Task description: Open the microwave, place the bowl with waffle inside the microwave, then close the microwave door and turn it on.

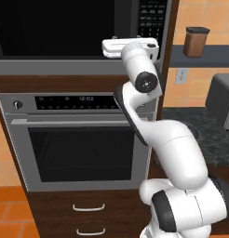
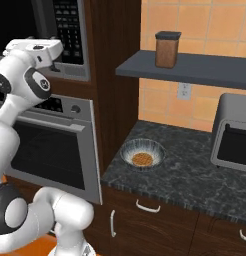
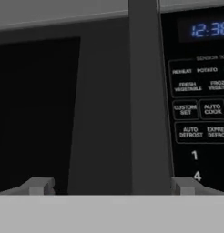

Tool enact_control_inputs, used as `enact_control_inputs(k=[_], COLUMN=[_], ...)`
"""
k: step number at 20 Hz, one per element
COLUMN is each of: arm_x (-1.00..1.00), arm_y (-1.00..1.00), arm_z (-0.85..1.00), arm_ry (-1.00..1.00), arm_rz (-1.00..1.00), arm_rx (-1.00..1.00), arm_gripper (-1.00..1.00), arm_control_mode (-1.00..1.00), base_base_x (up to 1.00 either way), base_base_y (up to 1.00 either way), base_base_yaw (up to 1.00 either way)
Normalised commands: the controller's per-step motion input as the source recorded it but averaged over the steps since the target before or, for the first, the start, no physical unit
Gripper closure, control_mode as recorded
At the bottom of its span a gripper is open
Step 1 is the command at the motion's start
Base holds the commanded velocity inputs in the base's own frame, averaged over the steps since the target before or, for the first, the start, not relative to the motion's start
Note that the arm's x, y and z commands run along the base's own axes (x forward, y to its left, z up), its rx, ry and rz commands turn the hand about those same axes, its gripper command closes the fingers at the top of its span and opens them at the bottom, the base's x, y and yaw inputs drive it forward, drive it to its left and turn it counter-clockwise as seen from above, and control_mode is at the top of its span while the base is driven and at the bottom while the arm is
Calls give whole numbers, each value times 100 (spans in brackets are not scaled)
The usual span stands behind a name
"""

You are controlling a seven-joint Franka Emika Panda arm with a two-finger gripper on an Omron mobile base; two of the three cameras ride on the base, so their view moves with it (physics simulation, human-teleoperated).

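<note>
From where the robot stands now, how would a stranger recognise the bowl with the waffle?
Find the dark speckled counter right of the tall wooden oven cabinet, below the grey wall shelf. The bowl sits near the counter's left front corner. Unlike the brown jar on the shelf and the grey appliance, it is low, round and holds a golden waffle.

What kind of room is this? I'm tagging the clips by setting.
A rendered home kitchen, it seems: a built-in microwave above a steel wall oven, and a dark stone counter backed by orange tile.
</note>
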Motion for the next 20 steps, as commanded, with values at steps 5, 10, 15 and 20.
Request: enact_control_inputs(k=[5,10,15,20], arm_x=[33,27,27,-60], arm_y=[0,0,0,18], arm_z=[16,5,0,0], arm_ry=[-1,-1,1,1], arm_rz=[-7,-1,2,12], arm_rx=[-6,-3,0,-2], arm_gripper=[-100,-100,100,100], arm_control_mode=[-100,-100,-100,-100], base_base_x=[0,0,0,0], base_base_y=[0,0,0,0], base_base_yaw=[0,0,0,0])
